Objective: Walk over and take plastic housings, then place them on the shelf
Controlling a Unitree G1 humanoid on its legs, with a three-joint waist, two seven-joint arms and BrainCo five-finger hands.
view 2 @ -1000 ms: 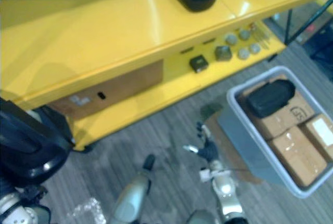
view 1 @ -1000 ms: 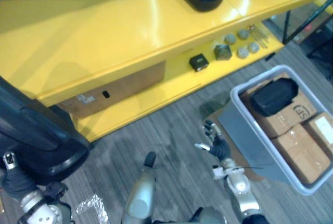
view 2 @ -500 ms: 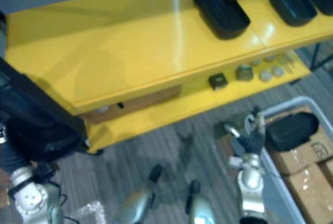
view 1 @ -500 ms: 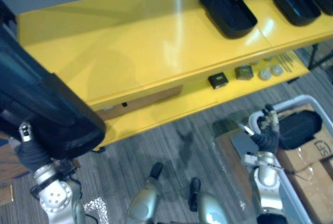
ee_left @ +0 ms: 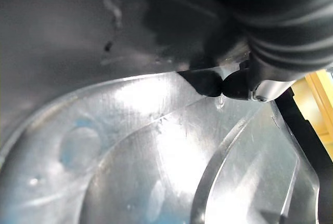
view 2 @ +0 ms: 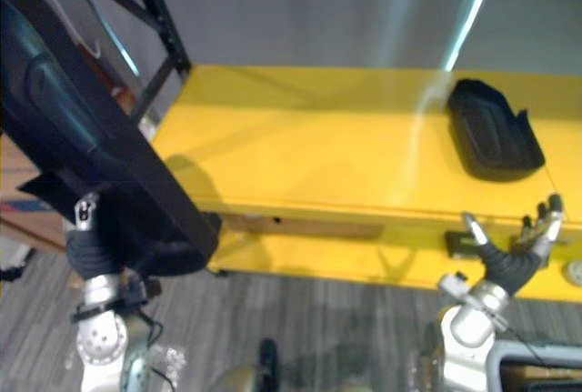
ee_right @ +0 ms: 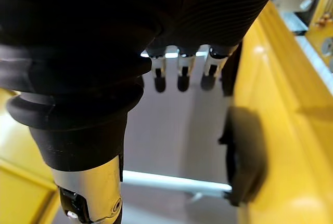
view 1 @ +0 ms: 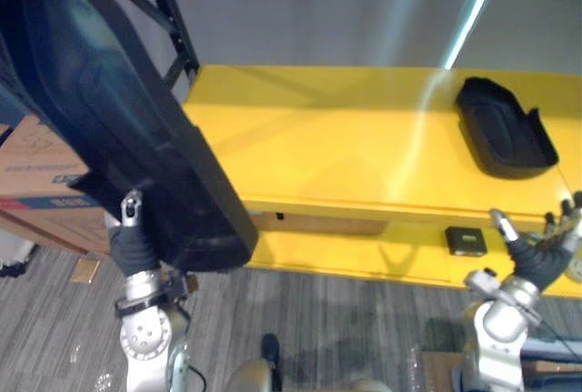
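Note:
A large black plastic housing point(view 1: 109, 137) is raised at the left, in front of the yellow shelf's point(view 1: 346, 146) left end. My left hand point(view 1: 136, 239) grips its lower edge from beneath, and in the left wrist view the dark fingertips point(ee_left: 205, 82) press against the housing's glossy inner wall point(ee_left: 130, 146). Another black housing point(view 1: 503, 140) lies on the shelf top at the right. My right hand point(view 1: 538, 260) hangs open below that housing, by the shelf's front edge, and its straight fingers point(ee_right: 179, 76) hold nothing.
On the lower shelf level sit a small black box point(view 1: 466, 241) and a brown carton point(view 1: 318, 222). A cardboard box point(view 1: 32, 169) stands to the left behind the held housing. A black rack post point(view 1: 173, 19) rises at the shelf's back left corner.
The camera has swung up and left, so the grey bin has mostly left the picture. The held housing now stands higher, covering more of the left. The right hand stays open.

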